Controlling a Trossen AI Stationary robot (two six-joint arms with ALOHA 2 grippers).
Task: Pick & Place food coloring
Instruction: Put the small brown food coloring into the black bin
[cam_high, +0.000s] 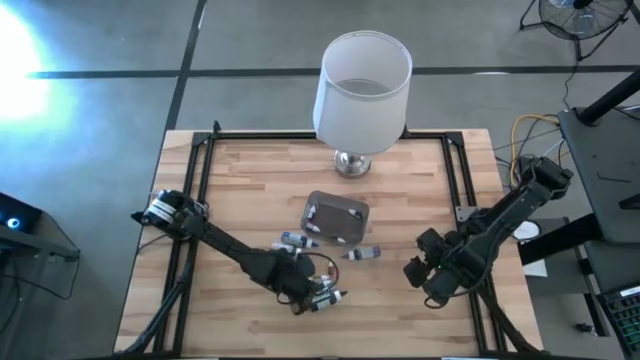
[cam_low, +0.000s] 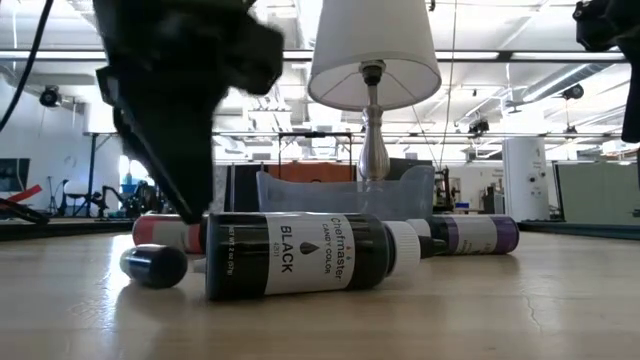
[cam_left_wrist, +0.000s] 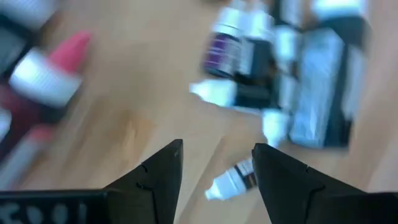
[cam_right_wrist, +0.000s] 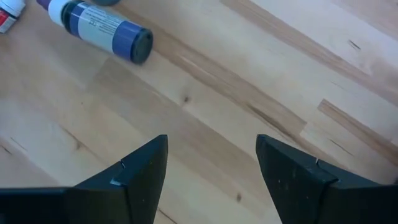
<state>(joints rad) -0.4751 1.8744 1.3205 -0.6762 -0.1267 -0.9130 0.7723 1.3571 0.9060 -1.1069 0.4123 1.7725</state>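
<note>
Several tiny food coloring bottles lie on their sides on the wooden table. In the low view a black one (cam_low: 300, 255) lies nearest, with a red one (cam_low: 165, 232) and a purple one (cam_low: 475, 235) behind. More lie beside the grey tub (cam_high: 335, 218), at its left (cam_high: 295, 240) and near right (cam_high: 365, 254). My left gripper (cam_high: 312, 290) is open and empty over the near cluster (cam_high: 328, 295). Its wrist view (cam_left_wrist: 217, 158) shows a white-capped bottle (cam_left_wrist: 233, 180) on the table beyond the fingers. My right gripper (cam_high: 425, 275) is open and empty above bare wood (cam_right_wrist: 211, 155); a blue bottle (cam_right_wrist: 99, 28) lies ahead.
A table lamp with a white shade (cam_high: 362, 92) stands at the table's far middle on a chrome foot (cam_high: 350, 162). A black frame (cam_high: 200, 150) runs round the tabletop. Bare wood lies along the left side and the near right.
</note>
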